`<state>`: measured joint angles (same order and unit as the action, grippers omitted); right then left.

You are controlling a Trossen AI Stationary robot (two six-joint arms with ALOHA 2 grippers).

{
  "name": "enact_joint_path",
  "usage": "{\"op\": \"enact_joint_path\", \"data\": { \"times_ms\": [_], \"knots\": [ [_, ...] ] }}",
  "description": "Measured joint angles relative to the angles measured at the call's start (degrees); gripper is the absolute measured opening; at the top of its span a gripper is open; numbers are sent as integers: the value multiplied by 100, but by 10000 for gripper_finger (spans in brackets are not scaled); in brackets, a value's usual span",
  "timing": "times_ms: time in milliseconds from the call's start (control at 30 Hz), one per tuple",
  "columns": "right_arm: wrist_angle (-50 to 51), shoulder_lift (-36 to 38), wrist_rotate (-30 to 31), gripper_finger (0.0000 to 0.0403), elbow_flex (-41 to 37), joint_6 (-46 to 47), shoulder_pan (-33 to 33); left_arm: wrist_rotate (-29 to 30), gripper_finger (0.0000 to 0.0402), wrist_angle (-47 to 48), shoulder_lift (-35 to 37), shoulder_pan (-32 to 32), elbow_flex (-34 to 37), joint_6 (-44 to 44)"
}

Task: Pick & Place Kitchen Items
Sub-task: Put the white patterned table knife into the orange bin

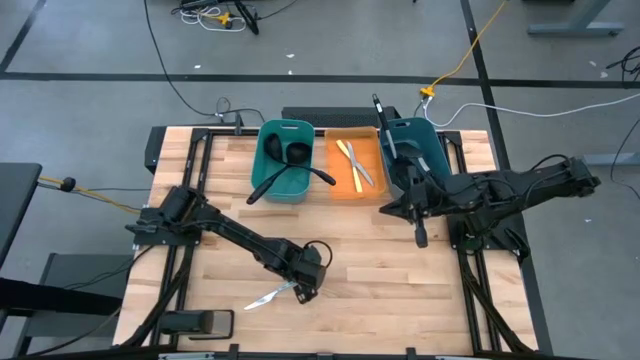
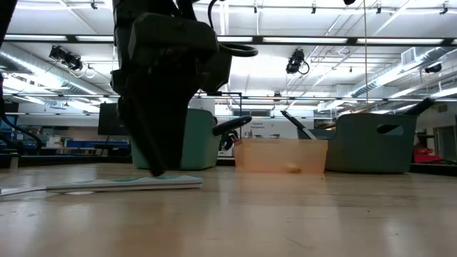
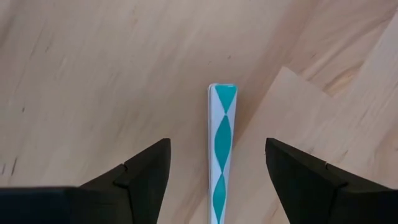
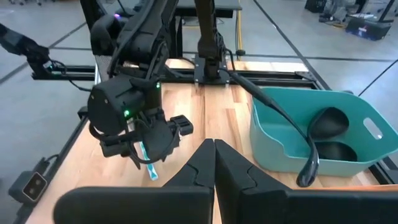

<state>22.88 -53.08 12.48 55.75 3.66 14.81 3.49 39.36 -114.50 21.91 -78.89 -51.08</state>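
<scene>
With its fingers spread wide around the teal-patterned knife handle [image 3: 222,162], the left gripper [image 1: 306,287] at six o'clock grasps nothing, so an off-centre close could skid the knife away.

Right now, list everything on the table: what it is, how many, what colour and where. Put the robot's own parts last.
Knife with white-and-teal patterned handle: one, lying flat on the bare wood at the near edge, between the left gripper's fingers.
Teal plastic bins: two, at the far edge; left bin, right bin.
Black ladles and spoons: several, exact count unclear, in the left bin, two handles poking over its rim.
Long black utensil: one, leaning out of the right bin.
Orange plastic tray: one, between the two bins.
Pale-handled knives: two, crossed in the tray.
Wooden table: one, light wood.
Left gripper: open, straddling the patterned knife handle.
Right gripper: shut, empty, beside the right bin.
</scene>
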Motion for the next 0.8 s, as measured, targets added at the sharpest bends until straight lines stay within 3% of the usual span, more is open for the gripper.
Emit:
{"op": "enact_joint_path", "data": {
  "times_ms": [267,600,800],
  "knots": [
    [42,114,14,5,0,13,0,45,262,98,0,0,0,-166],
    [58,197,14,5,0,-2,0,87,219,17,0,-38,0,167],
    [63,262,14,5,0,-2,0,122,224,19,0,-53,0,120]
  ]
}}
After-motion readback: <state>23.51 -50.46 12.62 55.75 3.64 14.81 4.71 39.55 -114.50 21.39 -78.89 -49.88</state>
